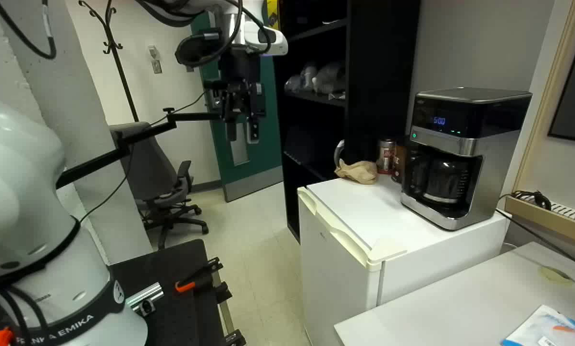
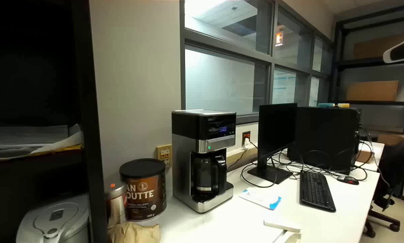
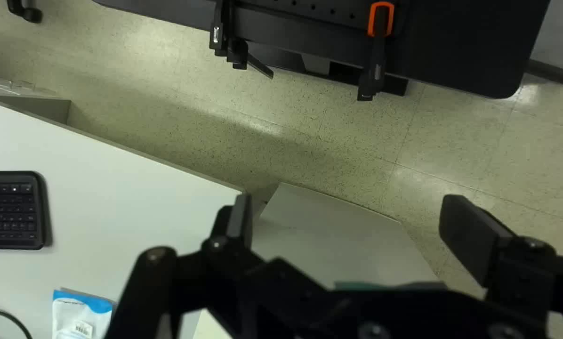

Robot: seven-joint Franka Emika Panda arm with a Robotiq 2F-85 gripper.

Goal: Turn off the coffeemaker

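Gripper (image 1: 242,132) hangs pointing down, fingers (image 3: 470,230) spread wide, nothing held. Coffeemaker (image 1: 501,158) stands upright on the table (image 1: 355,206) (top of the white fridge (image 1: 335,269)), back toward the edge by the wall (image 1: 475,53), close to the corner away from the black shelf (image 1: 383,72). Carafe (image 1: 446,180) sits inside it. Control panel (image 1: 460,113) faces the table's front edge. Display (image 1: 439,120) and green light (image 1: 414,135) on the silver band (image 1: 441,142) are lit in both exterior views, so machine is probably on, task not yet done.

Key relation: gripper is well apart from the coffeemaker, seemingly out past the table's front edge; wrist view shows mostly floor (image 3: 309,136) below, no coffeemaker. Coffeemaker lies across that edge, back toward the wall. Long axis vertical, face upright, fingers pointing down, so next move likely needs a reach over the front edge plus a wrist tilt. Bringing the fingers together first would probably help. Height offset: fingers well above the table top. Only one arm (image 1: 52,250), so none nearer. Coffee tin (image 2: 143,192) stands beside the machine, shelf side; coming in from the front edge should avoid it.
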